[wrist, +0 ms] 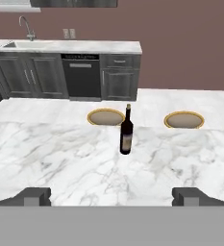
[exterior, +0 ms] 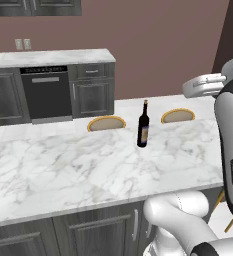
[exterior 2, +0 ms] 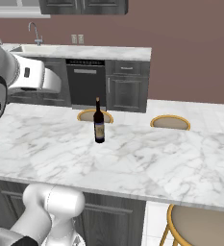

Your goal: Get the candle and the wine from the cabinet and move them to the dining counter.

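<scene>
On your left, a round wooden stool [wrist: 105, 116] sits behind the dining counter [wrist: 51, 158]. The wine [wrist: 126, 130] stands upright mid-counter, near its far edge. A second stool [wrist: 183, 119] follows rightward. Your gripper [wrist: 111, 196] is spread wide, empty, well short of the bottle

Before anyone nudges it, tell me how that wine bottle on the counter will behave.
The wine stands upright, tall on a narrow base, so a high push would probably tip it. The dining counter looks polished; it may slide. Tipped, it would likely roll.

Mauve wall [wrist: 190, 43], dark cabinets [wrist: 31, 77], dishwasher [wrist: 83, 77]
</scene>
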Motion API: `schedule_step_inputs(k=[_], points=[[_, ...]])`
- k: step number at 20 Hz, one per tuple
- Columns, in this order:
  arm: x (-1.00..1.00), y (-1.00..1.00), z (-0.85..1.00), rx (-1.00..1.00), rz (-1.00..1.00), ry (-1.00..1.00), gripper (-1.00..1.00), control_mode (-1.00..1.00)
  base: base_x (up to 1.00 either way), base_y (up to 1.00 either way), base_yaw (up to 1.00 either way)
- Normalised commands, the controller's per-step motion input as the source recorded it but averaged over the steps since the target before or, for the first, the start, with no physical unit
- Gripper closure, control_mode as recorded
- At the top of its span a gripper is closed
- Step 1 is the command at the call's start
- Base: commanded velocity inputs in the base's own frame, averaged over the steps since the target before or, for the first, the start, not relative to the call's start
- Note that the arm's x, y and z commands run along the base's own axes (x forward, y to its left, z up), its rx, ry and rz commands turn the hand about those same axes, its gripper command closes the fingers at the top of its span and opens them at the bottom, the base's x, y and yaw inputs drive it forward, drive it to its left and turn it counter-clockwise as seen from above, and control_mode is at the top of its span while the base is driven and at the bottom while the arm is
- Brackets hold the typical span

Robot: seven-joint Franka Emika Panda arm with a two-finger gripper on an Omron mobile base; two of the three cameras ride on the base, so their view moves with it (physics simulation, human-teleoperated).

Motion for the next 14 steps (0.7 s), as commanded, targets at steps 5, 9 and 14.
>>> schedule_step_inputs(k=[5,9,14], points=[[0.00,0.00,0.00,0.00,0.00,0.00,-1.00,1.00,-0.51,-0.05,-0.03],[0.00,0.00,0.00,0.00,0.00,0.00,-1.00,1.00,-1.00,-0.33,-0.29],[0.00,0.00,0.00,0.00,0.00,0.00,-1.00,1.00,-0.94,-0.22,-0.59]])
